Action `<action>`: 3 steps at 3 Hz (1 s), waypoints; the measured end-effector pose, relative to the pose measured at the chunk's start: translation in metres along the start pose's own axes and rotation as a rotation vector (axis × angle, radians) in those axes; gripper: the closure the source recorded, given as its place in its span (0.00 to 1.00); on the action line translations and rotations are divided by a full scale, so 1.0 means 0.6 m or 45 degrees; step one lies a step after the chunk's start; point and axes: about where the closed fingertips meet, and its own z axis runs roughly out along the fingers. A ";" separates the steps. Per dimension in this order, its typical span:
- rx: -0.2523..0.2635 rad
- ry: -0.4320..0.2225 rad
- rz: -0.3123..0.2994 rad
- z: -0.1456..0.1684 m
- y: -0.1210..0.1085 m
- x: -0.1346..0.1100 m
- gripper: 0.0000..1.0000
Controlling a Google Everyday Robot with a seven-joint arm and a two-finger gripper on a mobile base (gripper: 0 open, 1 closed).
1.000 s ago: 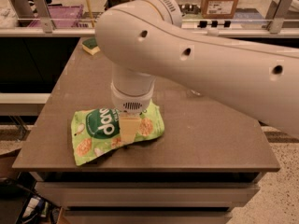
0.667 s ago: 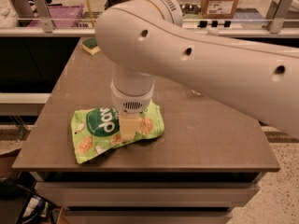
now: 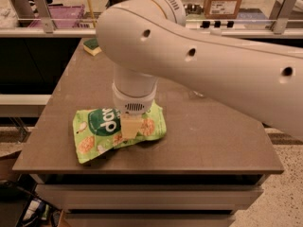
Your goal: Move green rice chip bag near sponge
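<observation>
Crinkly green rice chip bag (image 3: 97, 126) under jaws, grip unclear; rectangular sponge (image 3: 92, 45) well apart

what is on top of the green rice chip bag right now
The pincer points down onto the middle of the green rice chip bag, with the arm's wrist above it. The part of the bag beneath them is covered.

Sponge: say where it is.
The sponge lies at the table's far left corner in the camera view, apart from the green rice chip bag near the front, where the gripper sits.
</observation>
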 end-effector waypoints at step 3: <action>0.114 -0.108 -0.034 -0.065 -0.107 0.014 1.00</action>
